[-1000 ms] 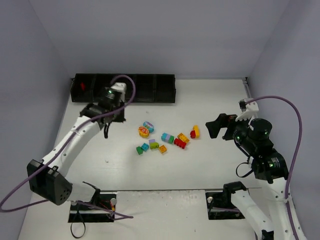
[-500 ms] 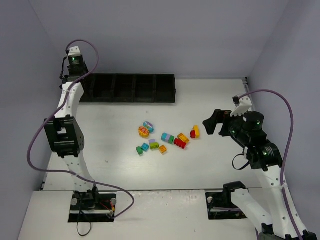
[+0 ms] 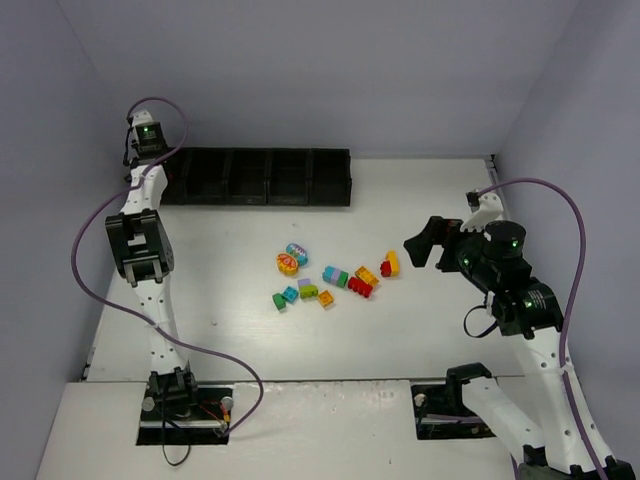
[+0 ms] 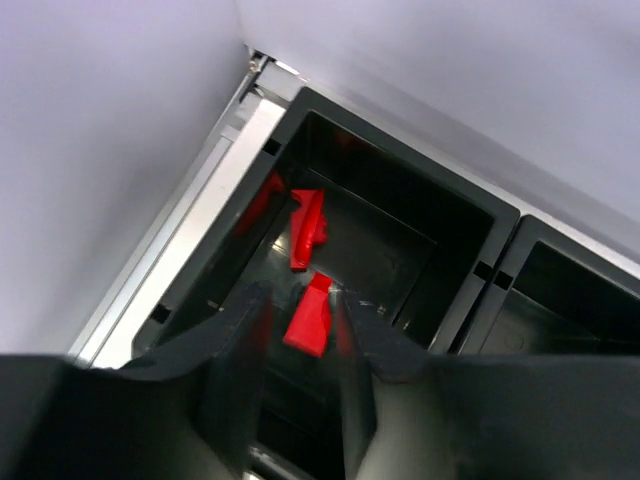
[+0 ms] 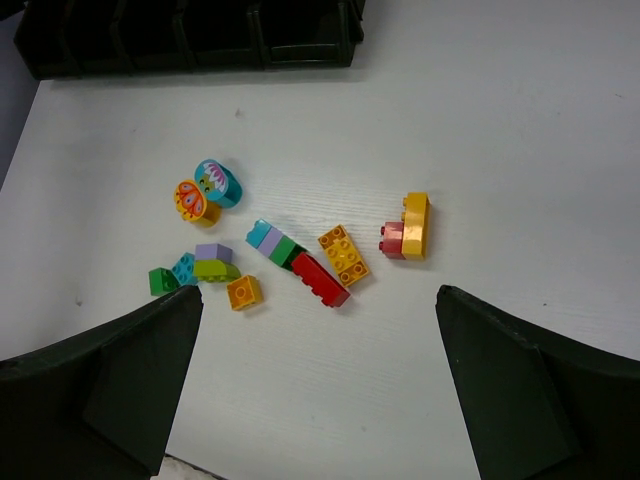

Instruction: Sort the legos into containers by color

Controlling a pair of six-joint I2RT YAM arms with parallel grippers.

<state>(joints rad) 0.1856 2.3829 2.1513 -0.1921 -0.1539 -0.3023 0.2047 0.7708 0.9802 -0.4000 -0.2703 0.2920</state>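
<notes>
My left gripper (image 4: 303, 300) hangs over the leftmost compartment of the black tray (image 4: 470, 295). A red brick (image 4: 308, 315) sits between its fingertips with narrow dark gaps on both sides, so the jaws stand slightly wider than the brick. Another red brick (image 4: 305, 228) lies on that compartment's floor. In the top view the left gripper (image 3: 152, 168) is at the tray's (image 3: 270, 178) left end. The remaining legos (image 3: 325, 275) lie mid-table. My right gripper (image 5: 318, 325) is wide open and empty, above the table near a red brick (image 5: 320, 280) and a red-and-yellow pair (image 5: 408, 230).
The pile also holds an orange brick (image 5: 343, 255), a cyan-lilac-green row (image 5: 272, 243), two round pieces (image 5: 205, 192), and small orange (image 5: 244, 292), green (image 5: 160, 280) and cyan (image 5: 185, 268) bricks. The tray's other compartments (image 5: 190, 45) look dark. Walls close in on the left, back and right.
The left arm has swung from higher up and further right to upright at the tray's left end. The right gripper has edged slightly left toward the pile.
</notes>
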